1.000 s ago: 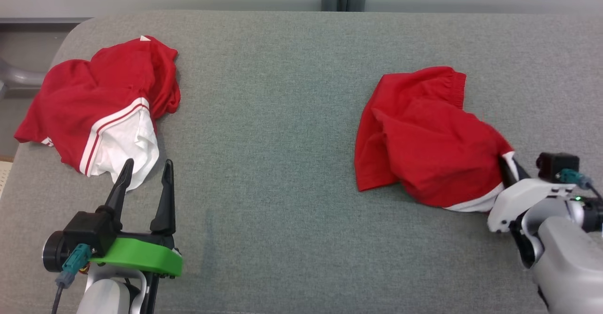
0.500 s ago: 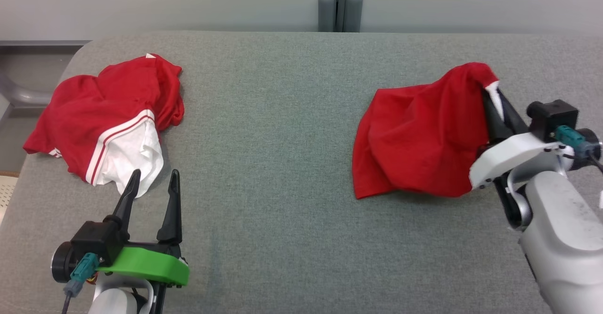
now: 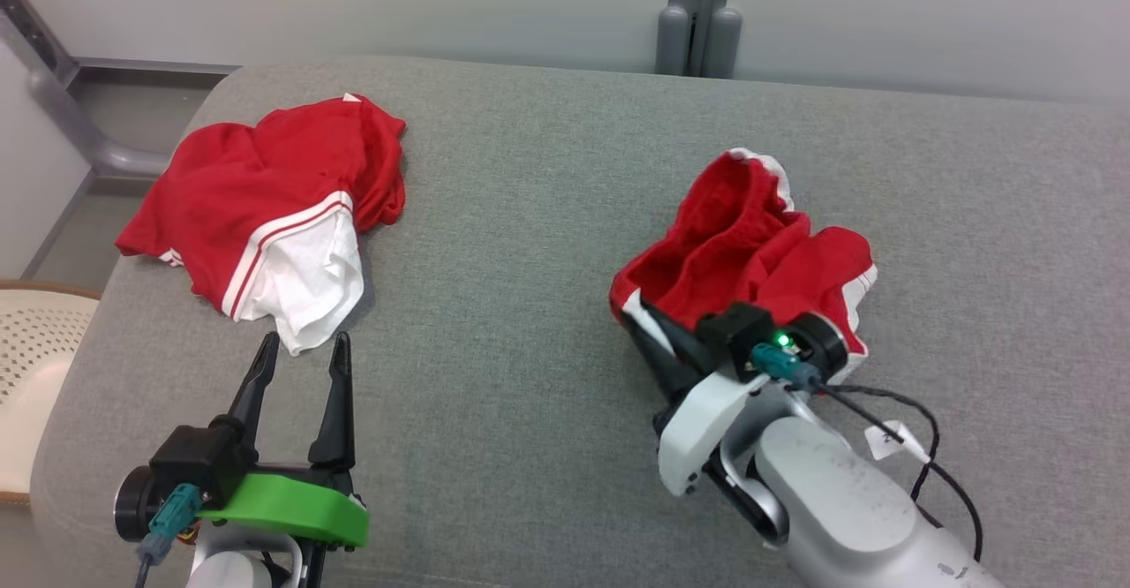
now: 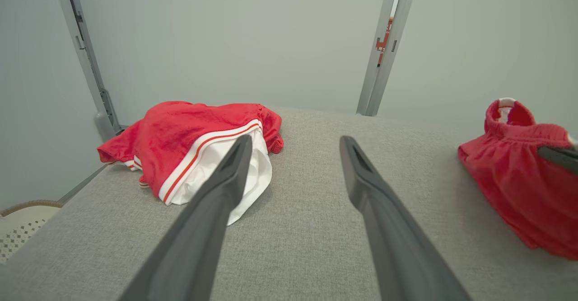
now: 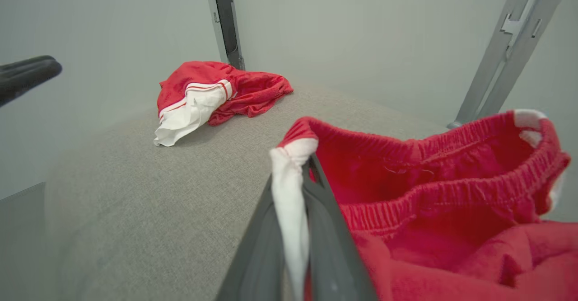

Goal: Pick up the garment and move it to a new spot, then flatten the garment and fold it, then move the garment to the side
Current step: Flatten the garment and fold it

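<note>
The garment point(image 3: 750, 244), red shorts with an elastic waistband and white trim, sits bunched right of centre on the grey padded table point(image 3: 530, 217). My right gripper point(image 3: 637, 312) is shut on a white-trimmed corner at its near left side. In the right wrist view the white trim point(image 5: 289, 188) is pinched between the two dark fingers, with the waistband point(image 5: 451, 188) open to their right. My left gripper point(image 3: 303, 345) stands open at the lower left, with nothing between its fingers point(image 4: 226, 179). It sits just short of a second red-and-white garment point(image 3: 265, 208).
The second garment point(image 4: 180, 152) lies crumpled near the table's rounded far-left corner. A cream perforated basket point(image 3: 26, 358) sits off the left edge. Grey posts point(image 3: 697, 14) stand behind the table. A black cable with a white tag point(image 3: 892, 438) trails beside my right forearm.
The camera has shifted. My right gripper has lifted the garment's corner and swung it over to the left, so the shorts now sit bunched with the waistband up. The left gripper stays open in place.
</note>
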`<state>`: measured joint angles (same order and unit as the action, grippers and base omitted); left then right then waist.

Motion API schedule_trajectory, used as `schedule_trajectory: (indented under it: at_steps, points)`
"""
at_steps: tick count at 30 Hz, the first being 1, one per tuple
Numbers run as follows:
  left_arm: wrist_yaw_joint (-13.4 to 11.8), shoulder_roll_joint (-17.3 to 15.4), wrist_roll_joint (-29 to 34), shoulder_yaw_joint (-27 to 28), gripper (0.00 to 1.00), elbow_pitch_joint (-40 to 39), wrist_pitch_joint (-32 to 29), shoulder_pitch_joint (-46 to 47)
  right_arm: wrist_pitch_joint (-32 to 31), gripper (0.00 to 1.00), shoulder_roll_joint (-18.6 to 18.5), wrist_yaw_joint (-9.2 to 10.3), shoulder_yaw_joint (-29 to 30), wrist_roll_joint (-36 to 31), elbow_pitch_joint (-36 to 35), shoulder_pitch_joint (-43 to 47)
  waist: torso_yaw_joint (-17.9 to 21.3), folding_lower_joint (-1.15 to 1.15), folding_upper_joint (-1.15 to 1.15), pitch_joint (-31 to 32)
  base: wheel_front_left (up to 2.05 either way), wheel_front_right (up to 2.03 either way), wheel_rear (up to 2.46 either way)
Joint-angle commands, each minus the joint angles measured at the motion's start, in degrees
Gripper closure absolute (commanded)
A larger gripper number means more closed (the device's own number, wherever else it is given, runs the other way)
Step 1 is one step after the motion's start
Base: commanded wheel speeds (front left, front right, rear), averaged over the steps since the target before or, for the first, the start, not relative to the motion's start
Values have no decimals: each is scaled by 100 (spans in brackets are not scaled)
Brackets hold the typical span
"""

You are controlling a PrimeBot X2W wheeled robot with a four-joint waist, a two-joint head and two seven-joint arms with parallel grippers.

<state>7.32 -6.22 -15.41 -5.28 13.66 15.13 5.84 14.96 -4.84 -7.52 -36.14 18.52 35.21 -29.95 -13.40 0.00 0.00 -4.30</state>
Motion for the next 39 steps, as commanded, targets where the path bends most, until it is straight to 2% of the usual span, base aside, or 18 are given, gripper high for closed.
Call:
schedule_trajectory:
  at_steps: [1, 4, 5, 6, 7, 10, 14, 18, 25, 31, 34, 39]
  points:
    - [27, 17, -13, 2, 0, 22, 3, -15, 7, 100, 49, 5, -173, 84, 128, 44, -160, 0, 0, -53, 0, 0, 0]
    - [27, 44, -26, -37, 0, 30, 3, 45, 15, 100, 145, 5, -590, 233, 392, 94, -275, 0, 0, -115, 0, 0, 0]
    - [27, 51, -33, -49, 0, 37, 3, 64, 17, 71, 162, 5, -745, 288, 495, 106, -307, 0, 0, -132, 0, 0, 0]
    - [24, 54, -38, -67, 0, 43, 3, 77, 19, 52, 167, 5, -862, 327, 583, 117, -330, 0, 0, -146, 0, 0, 0]
    - [24, 55, -48, -72, 0, 51, 3, 88, 21, 0, 173, 5, -970, 407, 669, 117, -345, 0, 0, -155, 0, 0, 0]
    - [24, 40, -63, -63, 0, 68, 3, 77, 26, 0, 193, 5, -1217, 689, 681, 108, -350, 0, 0, -166, 0, 0, 0]
    - [25, 2, -52, 23, 0, 76, 3, -1, 29, 0, 190, 5, -1191, 825, 431, -70, -214, 0, 0, -133, 0, 0, 0]
    - [25, -20, -9, 64, 0, 60, 3, -110, 27, 0, 101, 5, -686, 704, -28, -119, -10, 0, 0, -50, 0, 0, 0]
    - [25, -26, 17, 96, 0, -12, 3, -191, 27, 0, -520, 5, 549, 264, -746, 250, 307, 0, 0, 26, 0, 0, 0]
    - [25, -8, 19, 71, 0, -45, 3, -185, 27, 0, -949, 4, 1583, 80, -866, 793, 417, 0, 0, -5, 0, 0, 0]
    - [25, -22, 11, 56, 0, -65, 3, -176, 27, 0, -1029, 3, 1825, 110, -807, 982, 427, 0, 0, -53, 0, 0, 0]
    - [25, -33, -10, 6, 0, -51, 3, -75, 27, 0, -988, 3, 1777, 168, -556, 976, 370, 0, 0, -173, 0, 0, 0]
